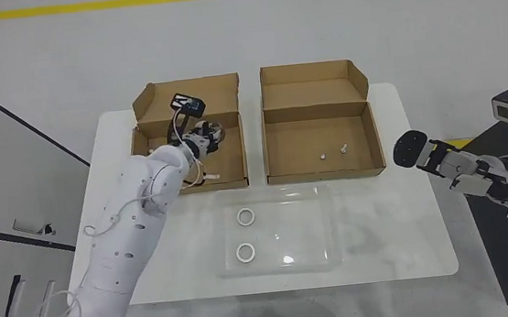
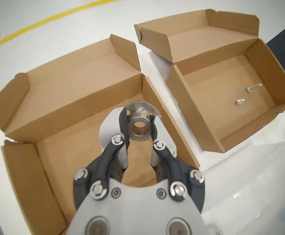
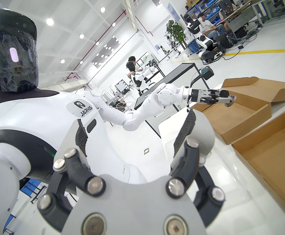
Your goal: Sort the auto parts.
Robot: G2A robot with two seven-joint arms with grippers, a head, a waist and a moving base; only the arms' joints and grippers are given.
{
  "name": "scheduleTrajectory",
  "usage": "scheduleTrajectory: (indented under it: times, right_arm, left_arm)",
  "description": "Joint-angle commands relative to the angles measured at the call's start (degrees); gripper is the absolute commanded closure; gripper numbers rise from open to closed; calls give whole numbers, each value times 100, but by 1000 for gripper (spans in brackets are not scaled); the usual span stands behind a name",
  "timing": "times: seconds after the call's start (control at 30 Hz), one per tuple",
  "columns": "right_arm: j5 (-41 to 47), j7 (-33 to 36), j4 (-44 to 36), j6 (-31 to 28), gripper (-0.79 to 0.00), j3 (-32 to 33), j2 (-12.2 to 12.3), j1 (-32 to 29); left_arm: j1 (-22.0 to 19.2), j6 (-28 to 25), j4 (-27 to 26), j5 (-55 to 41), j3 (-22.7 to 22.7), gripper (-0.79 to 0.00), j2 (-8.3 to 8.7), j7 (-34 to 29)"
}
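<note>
Left pincer [image 2: 138, 124] round bushing [image 2: 145, 135], flange outermost

In the top view, the left arm [image 1: 142, 234] is stretched from 7 o'clock toward 1 o'clock, and the left gripper [image 1: 206, 138] is clamped on a metal flanged bushing [image 2: 138, 128]. The right arm [image 1: 476, 172] is seen at the 3 o'clock edge. The right gripper [image 1: 411, 151] is pointed toward 9 o'clock with its fingers spread apart.
</note>
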Motion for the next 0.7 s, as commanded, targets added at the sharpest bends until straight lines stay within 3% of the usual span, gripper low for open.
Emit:
scheduleTrajectory:
  times: [0.0,0.67]
  right_arm:
    - [0,0,0,0,-785,0,0,0]
    - [0,0,0,0,-785,0,0,0]
  left_arm:
    - [-87,-39,140,50,68,0,-9,-73]
    - [-635,-363,1328,882,841,0,-143,-119]
